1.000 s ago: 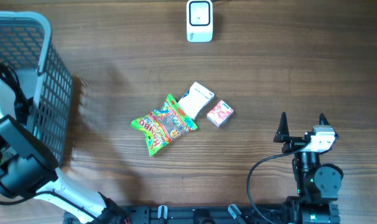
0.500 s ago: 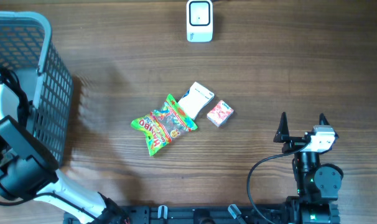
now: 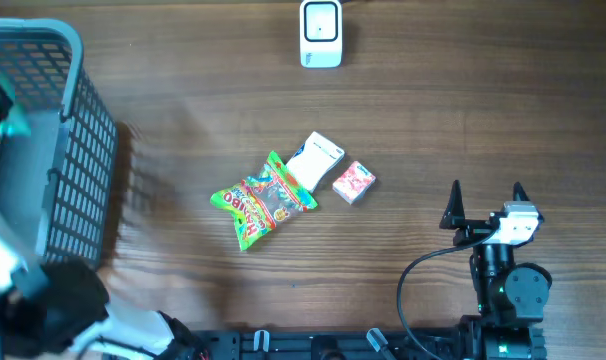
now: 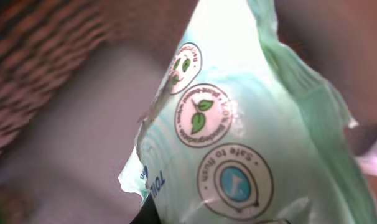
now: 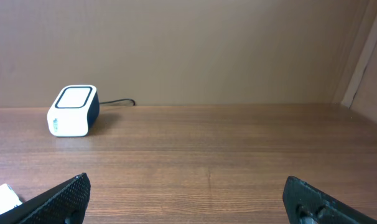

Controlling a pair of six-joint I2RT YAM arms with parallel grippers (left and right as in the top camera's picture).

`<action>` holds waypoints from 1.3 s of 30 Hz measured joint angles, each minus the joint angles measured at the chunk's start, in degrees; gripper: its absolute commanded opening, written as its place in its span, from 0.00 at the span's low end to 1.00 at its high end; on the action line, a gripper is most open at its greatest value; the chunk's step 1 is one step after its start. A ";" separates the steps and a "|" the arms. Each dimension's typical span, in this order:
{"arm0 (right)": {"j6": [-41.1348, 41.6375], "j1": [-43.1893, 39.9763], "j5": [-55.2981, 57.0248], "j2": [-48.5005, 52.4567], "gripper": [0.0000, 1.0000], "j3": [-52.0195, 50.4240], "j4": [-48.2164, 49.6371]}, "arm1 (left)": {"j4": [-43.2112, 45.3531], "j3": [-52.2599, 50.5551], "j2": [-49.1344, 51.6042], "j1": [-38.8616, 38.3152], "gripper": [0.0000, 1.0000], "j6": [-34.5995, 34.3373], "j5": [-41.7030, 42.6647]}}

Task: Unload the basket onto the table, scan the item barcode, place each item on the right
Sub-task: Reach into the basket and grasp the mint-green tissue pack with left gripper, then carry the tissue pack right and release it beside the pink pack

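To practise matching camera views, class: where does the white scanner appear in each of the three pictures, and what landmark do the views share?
Overhead: scanner at the top edge, just right of centre.
Left wrist: not in it; a pale green packet fills the view.
Right wrist: scanner at the left, at the table's far edge.
Shared landmark: the wooden table, seen in the overhead and right wrist views.

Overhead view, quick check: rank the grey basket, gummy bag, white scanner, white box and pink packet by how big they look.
1. grey basket
2. gummy bag
3. white scanner and white box: these look about alike, and the box is partly under the bag, so they are not ranked
4. pink packet
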 measured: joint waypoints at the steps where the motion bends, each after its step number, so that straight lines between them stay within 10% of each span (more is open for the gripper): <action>1: 0.00 0.00 0.00 0.00 0.99 0.00 0.02 | 0.42 0.61 -3.21 -0.02 0.04 -0.13 6.34; 5: 0.00 0.00 0.00 0.00 1.00 0.00 0.02 | 0.15 1.36 -14.14 -1.64 0.04 1.92 34.45; 8: 0.00 0.00 0.00 0.00 1.00 0.00 0.02 | -8.72 1.62 -16.00 -14.75 0.04 16.72 50.77; 12: 0.00 0.00 0.02 0.00 1.00 0.00 0.04 | -9.42 -4.20 -11.47 -39.17 0.04 35.01 56.41; 18: 0.00 0.00 0.00 0.00 1.00 0.00 0.02 | 0.79 -12.76 6.88 -58.99 0.04 42.56 56.30; 21: 0.00 0.00 0.00 0.00 1.00 0.00 0.02 | 8.07 -13.40 18.05 -64.06 0.04 37.68 51.10; 25: 0.00 0.00 0.00 0.00 1.00 0.00 0.04 | 20.48 -13.62 26.58 -68.02 0.11 7.45 20.98; 30: 0.00 0.00 0.00 0.00 1.00 0.00 0.02 | 26.16 -13.75 27.04 -76.52 0.18 -8.68 -9.09; 33: 0.00 0.00 0.00 0.00 1.00 0.00 0.02 | 31.78 -13.75 27.06 -80.74 0.48 -11.10 -14.58; 35: 0.00 0.00 0.00 0.00 0.99 0.00 0.02 | 33.73 -13.73 27.04 -83.01 1.00 -11.87 -16.20; 39: 0.00 0.00 0.00 0.00 1.00 0.00 0.02 | 31.36 -13.73 26.32 -83.54 1.00 -12.37 -22.38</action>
